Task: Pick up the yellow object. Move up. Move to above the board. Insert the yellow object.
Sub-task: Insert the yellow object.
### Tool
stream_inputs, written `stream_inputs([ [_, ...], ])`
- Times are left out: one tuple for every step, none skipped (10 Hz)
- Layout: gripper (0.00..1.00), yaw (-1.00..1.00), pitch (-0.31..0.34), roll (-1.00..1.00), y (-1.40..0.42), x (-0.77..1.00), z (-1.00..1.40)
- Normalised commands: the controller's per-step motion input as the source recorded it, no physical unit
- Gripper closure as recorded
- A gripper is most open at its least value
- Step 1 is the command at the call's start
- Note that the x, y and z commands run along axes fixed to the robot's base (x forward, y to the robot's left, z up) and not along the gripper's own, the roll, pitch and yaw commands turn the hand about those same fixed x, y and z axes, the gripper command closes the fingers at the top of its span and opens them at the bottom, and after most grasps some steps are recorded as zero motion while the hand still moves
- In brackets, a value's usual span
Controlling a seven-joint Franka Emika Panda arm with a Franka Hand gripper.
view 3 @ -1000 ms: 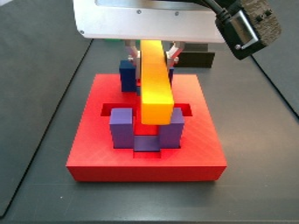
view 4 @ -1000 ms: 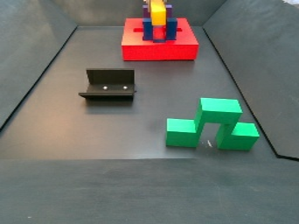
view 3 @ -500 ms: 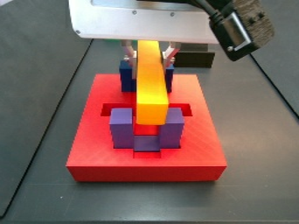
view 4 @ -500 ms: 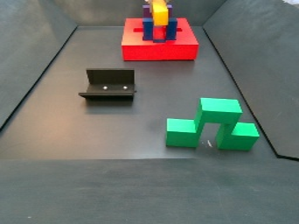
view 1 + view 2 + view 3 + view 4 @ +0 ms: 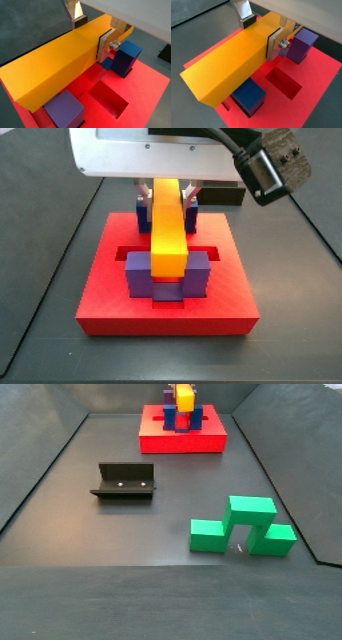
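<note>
The end effector (image 5: pixel 93 31) grips the bar (image 5: pixel 60 62) over the board (image 5: pixel 143 90), at the desk's (image 5: pixel 134 534) far edge.

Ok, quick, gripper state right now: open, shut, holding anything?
Gripper: shut on the yellow bar, holding it over the red board, between the blue-purple posts.

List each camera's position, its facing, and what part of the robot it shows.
Wrist views: both ride above the pincer, looking down at the yellow object and the board; fingers show.
Side view: close, facing the board; the arm's white housing shows.
Side view: far, facing the fixture, green blocks and board.
All share bar and board.
</note>
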Motion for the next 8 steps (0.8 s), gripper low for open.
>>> stream_inputs([
  [1.0, 0.03, 0.0, 0.32, -0.13, 0.03, -0.06],
  [1.0, 0.02, 0.0, 0.24, -0.08, 0.01, -0.08],
  [1.0, 0.05, 0.0, 0.11, 0.0, 0.0, -0.12],
  [1.0, 0.07, 0.0, 0.0, 0.0, 0.01, -0.14],
  [1.0, 0.08, 0.0, -0.08, 0.03, 0.02, -0.15],
  [1.0, 0.1, 0.0, -0.15, 0.03, 0.08, -0.1],
  [1.0, 0.08, 0.0, -0.14, 0.0, 0.14, 0.0],
  [1.0, 0.07, 0.0, -0.12, 0.0, 0.15, 0.0],
])
